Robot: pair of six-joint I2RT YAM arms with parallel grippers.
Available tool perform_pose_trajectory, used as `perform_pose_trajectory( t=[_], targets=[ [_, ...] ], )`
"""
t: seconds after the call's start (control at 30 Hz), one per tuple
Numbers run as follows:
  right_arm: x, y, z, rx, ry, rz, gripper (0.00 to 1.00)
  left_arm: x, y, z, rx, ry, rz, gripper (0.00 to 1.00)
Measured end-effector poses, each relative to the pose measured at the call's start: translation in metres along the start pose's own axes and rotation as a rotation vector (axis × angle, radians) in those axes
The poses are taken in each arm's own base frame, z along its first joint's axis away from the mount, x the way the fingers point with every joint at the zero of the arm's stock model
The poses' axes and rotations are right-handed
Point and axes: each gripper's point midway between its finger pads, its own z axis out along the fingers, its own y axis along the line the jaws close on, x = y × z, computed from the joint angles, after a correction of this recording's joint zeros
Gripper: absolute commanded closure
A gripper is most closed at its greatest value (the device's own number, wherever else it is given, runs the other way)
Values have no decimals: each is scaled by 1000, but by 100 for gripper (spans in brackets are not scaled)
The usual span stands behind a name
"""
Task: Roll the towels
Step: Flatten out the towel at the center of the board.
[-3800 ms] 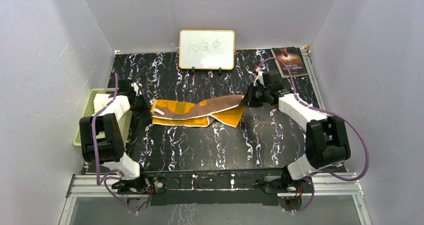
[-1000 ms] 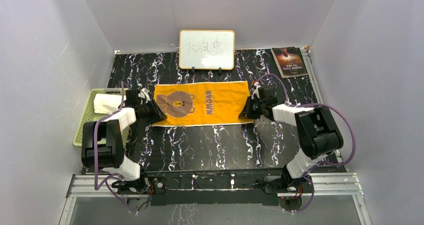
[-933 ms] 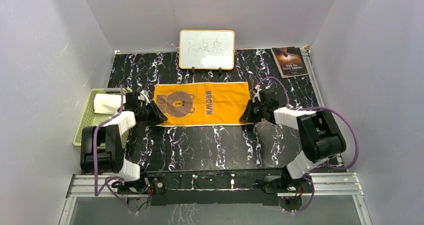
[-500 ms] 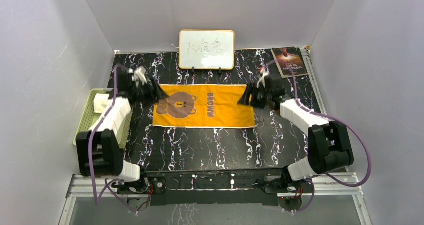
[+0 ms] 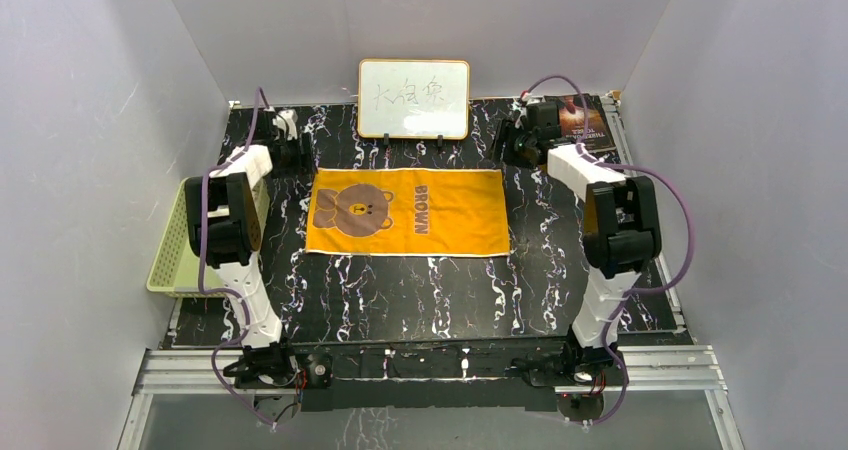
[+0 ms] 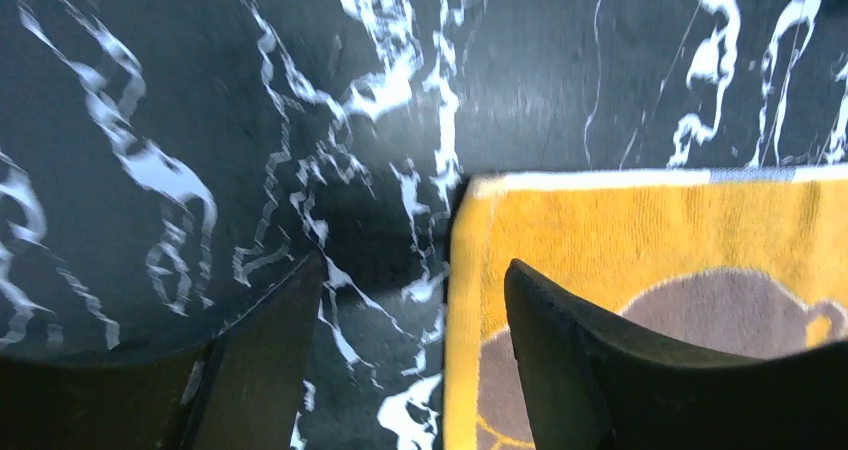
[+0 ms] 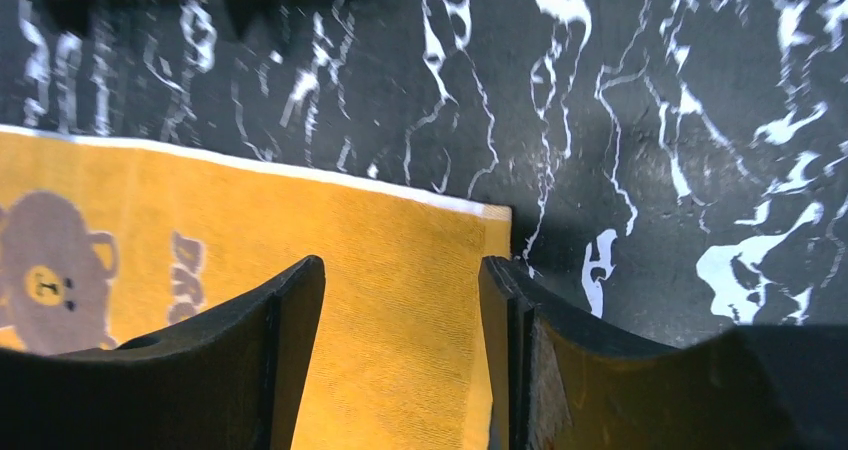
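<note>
Since a second ago both arms have swung away from the cloth's side edges toward the back of the table, and their jaws have parted and let go.

At the bottom of the top view the two bases sit bolted to the rail. From there each arm stretches long and nearly straight up the frame, white shells and black joints with a purple cable looping alongside. The table point(image 5: 420, 290) is glossy black with white marble veining. At middle left, the pale green slotted basket point(image 5: 176, 255) is half covered by the left arm.

The orange towel point(image 5: 407, 213) lies flat at the centre, a soft napped rectangle with a pale hem, a brown bear face and the word BROWN.

The left gripper point(image 6: 415, 270) hovers at the cloth's upper-left corner with jaws wide and nothing between them. One black finger is over bare table, the other over the corner. The right gripper point(image 7: 400, 270) is likewise spread and empty above the upper-right corner.

Beyond stand a yellow-framed whiteboard point(image 5: 414, 98) and a dark booklet point(image 5: 588, 125).
</note>
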Motion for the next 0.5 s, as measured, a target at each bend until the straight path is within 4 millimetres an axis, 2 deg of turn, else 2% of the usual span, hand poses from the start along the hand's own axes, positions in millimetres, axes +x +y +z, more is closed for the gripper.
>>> perform_pose_trajectory(
  t=[0.13,0.2,0.33,0.5],
  targets=[
    [26,-12,16,20,93,-2,48,-33,7,-5,-43,-86,62,34],
    [31,-11,17,13,115,-1,48,-38,9,-4,-56,-102,80,35],
    [30,-9,17,-1,116,-11,48,-35,13,3,-83,-93,112,37],
    [30,-15,18,29,112,-27,51,-18,7,13,-116,-61,182,39]
  ],
)
